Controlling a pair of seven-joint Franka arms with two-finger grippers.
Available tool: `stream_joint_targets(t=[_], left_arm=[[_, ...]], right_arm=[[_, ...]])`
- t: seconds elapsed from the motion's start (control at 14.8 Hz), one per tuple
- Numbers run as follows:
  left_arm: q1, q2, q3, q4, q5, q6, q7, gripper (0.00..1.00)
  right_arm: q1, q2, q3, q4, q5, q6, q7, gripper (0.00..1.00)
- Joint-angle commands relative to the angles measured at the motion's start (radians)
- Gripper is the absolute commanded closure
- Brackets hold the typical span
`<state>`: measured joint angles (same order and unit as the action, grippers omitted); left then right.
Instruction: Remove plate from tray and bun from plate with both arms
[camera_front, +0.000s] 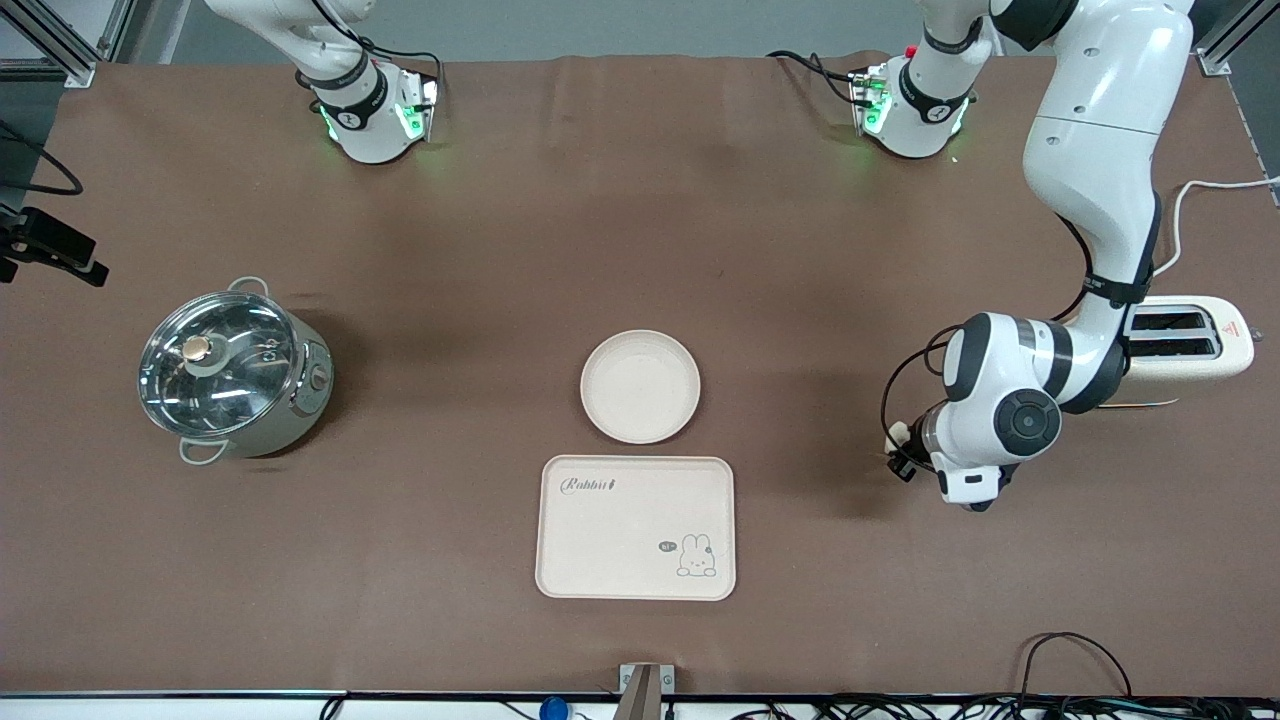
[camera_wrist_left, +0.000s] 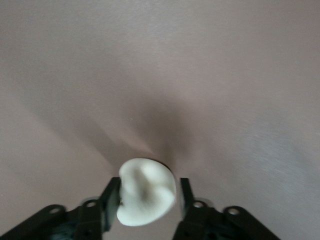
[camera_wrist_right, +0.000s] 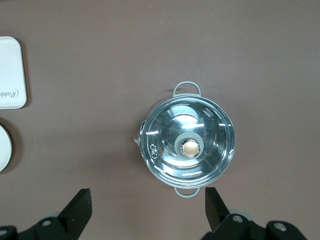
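Only one bun (camera_wrist_left: 146, 191), being let go by left hand (camera_wrist_left: 148, 196); right hand (camera_wrist_right: 147, 207) spread over one pot (camera_wrist_right: 188, 141).

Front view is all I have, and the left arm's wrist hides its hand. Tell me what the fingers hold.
Observer: The left gripper is opening its fingers around the bun, one on each side, seen in the left wrist view.
Operator: Report what lies under it.
Observer: Only bare brown table; the plate is not below it.
Operator: Now give me the right gripper; my view cuts it off.
Observer: The right gripper is open, high over the lidded pot, holding nothing.
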<state>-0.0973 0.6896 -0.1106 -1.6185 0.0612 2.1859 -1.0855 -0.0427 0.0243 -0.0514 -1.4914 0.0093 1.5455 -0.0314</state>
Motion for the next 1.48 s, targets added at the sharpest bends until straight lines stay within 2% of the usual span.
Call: stream_joint_targets(t=[0.0,0.34,0.61,1.01,1.15,1.42], left_arm=[[-0.001,-0.086,-0.003,0.014,-0.009,-0.043,-0.007,0.0],[0.007,-0.231,0.0,0.218,-0.009,-0.424,0.116,0.0],[0.05,-0.393,0.002,0.229,-0.035,-0.572,0.289,0.0],[0.076,-0.62,0.008,0.223,-0.032,-0.773,0.746,0.0],[0.084,-0.694,0.008,0.171,-0.041,-0.781,0.87,0.0],[0.083,-0.901,0.008,-0.073,-0.055,-0.713,0.98,0.0]], right_arm=[[0.006,-0.003,0.001,-0.001,0.011,-0.004,0.015,0.0],[0.026,-0.003,0.004,-0.001,0.009,-0.024,0.013,0.0],[0.037,-0.001,0.002,-0.007,-0.009,0.013,0.013,0.0],[0.027,0.017,0.001,-0.003,0.0,0.038,0.016,0.0],[0.03,0.013,0.001,-0.01,-0.003,0.027,0.015,0.0],[0.026,0.011,-0.002,-0.01,-0.005,0.01,0.013,0.0]])
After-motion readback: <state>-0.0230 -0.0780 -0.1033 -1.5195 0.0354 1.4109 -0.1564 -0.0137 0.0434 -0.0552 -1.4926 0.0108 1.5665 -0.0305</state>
